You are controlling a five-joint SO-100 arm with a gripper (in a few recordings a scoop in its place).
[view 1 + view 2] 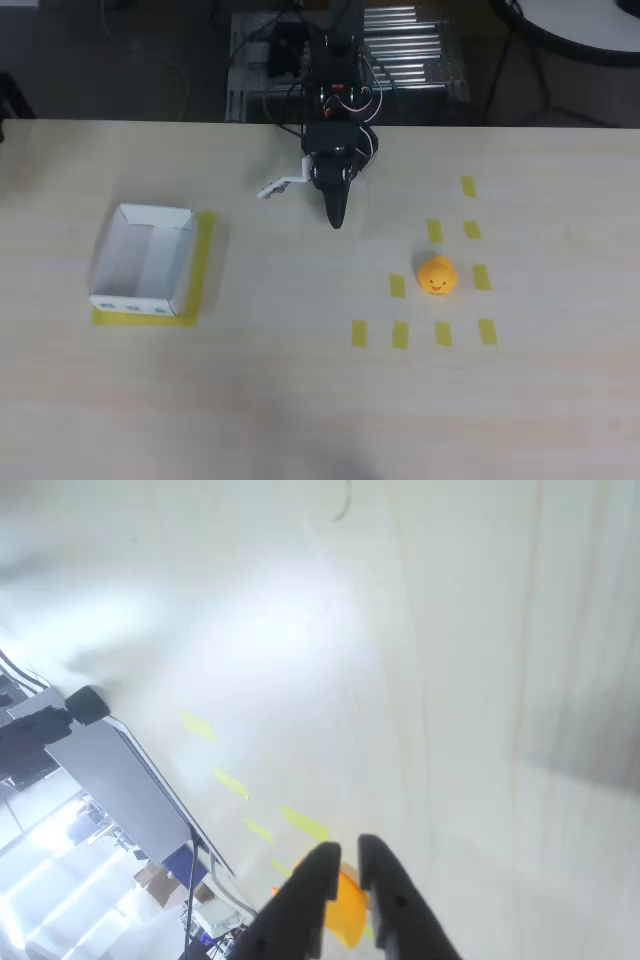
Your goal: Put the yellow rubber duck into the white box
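**Duck sitting apart from box**

My pincer [337, 218] is hanging clenched and gripping nothing above the surface [300, 400]. The yellow rubber duck [437, 275] is sitting among yellow tape marks [398, 335], well apart from the white box [143, 262] at overhead left.

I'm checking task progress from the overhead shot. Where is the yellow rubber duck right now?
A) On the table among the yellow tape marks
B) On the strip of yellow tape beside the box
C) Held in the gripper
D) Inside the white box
A: the yellow rubber duck sits on the table among the yellow tape marks, apart from the white box and the gripper.
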